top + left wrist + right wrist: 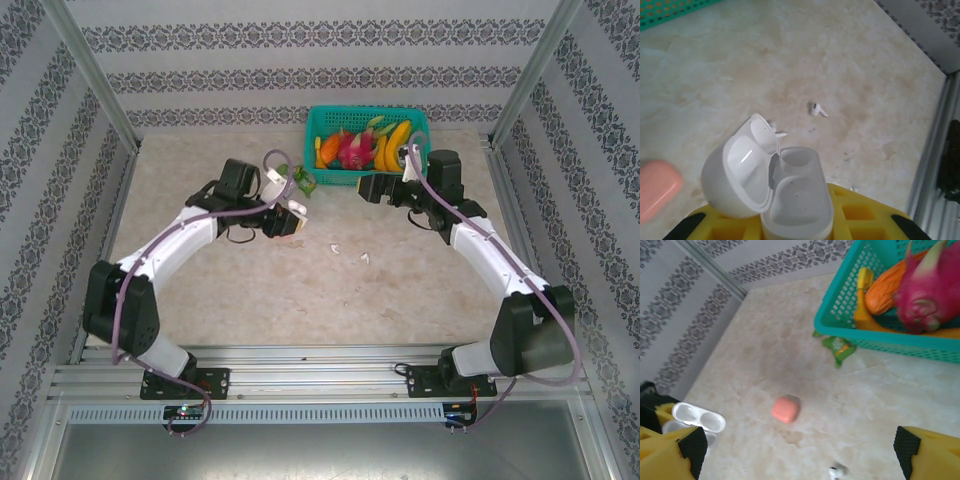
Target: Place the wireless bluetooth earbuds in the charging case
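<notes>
My left gripper (pixel 797 225) is shut on a white charging case (pixel 797 200), whose lid (pixel 742 172) stands open and whose wells are bare. The gripper (pixel 292 222) holds the case above the table's left middle. One white earbud (pixel 817 109) lies on the table beyond the case, and another (pixel 777 132) peeks out behind the lid. From above, both earbuds (pixel 335 249) (pixel 365 258) lie near the table's centre. My right gripper (pixel 801 452) hangs open and holds nothing, above a closed salmon-pink case (pixel 786 409) and a white earbud (pixel 838 471). The same pink case (pixel 657 187) sits left of the white one.
A teal basket (pixel 325 120) with fruit stands at the back centre, its wall (pixel 840 305) close to my right gripper. A small green packet (pixel 840 347) lies at its left front corner. Patterned walls and metal posts close in the table on three sides.
</notes>
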Motion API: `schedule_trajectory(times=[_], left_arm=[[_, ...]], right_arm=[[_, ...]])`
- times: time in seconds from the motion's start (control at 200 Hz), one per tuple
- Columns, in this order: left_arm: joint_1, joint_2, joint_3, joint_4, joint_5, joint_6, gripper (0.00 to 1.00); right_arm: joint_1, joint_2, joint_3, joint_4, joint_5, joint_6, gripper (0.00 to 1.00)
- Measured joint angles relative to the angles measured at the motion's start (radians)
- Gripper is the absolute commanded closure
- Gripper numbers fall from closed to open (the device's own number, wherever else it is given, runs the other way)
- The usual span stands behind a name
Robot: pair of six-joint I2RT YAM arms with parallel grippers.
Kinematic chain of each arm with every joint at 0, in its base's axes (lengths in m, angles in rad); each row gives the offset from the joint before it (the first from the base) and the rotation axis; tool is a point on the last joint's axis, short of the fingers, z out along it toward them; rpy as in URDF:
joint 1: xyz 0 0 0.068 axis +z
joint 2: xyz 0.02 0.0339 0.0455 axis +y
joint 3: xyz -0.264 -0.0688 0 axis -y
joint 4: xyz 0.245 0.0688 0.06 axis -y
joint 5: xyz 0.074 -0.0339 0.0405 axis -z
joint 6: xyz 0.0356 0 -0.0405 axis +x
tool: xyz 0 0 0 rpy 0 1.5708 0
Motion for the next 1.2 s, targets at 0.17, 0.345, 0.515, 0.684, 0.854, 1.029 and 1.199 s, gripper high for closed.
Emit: schedule_trajectory(times=[0.17, 0.345, 0.515, 0.684, 0.854, 1.029, 1.199], left_arm=[[0.000, -0.164, -0.227, 0.245, -0.068, -0.046, 1.00], [0.000, -0.245, -0.341, 0.471, -0.106, -0.071, 1.00], [-0.001, -0.256, -0.389, 0.629, -0.137, -0.095, 1.00], [-0.013, -0.267, -0.466, 0.761, -0.167, -0.106, 1.00], [-0.034, -0.268, -0.539, 0.877, -0.193, -0.106, 1.00], [-0.064, -0.259, -0.612, 1.027, -0.200, -0.086, 1.00], [-0.095, -0.204, -0.661, 1.153, -0.211, -0.070, 1.00]], right_arm=[[-0.007, 0.082, 0.008, -0.003, -0.038, 0.086, 0.02], [0.005, 0.049, 0.009, -0.062, 0.109, 0.066, 0.02], [0.066, -0.040, 0.015, -0.138, 0.390, -0.029, 0.02], [0.129, -0.085, 0.018, -0.175, 0.752, -0.063, 0.02], [0.075, -0.183, -0.093, -0.129, 0.819, -0.020, 0.02], [0.036, -0.240, -0.151, -0.114, 0.758, 0.034, 0.02], [0.109, -0.225, -0.147, -0.164, 0.755, 0.058, 0.02]])
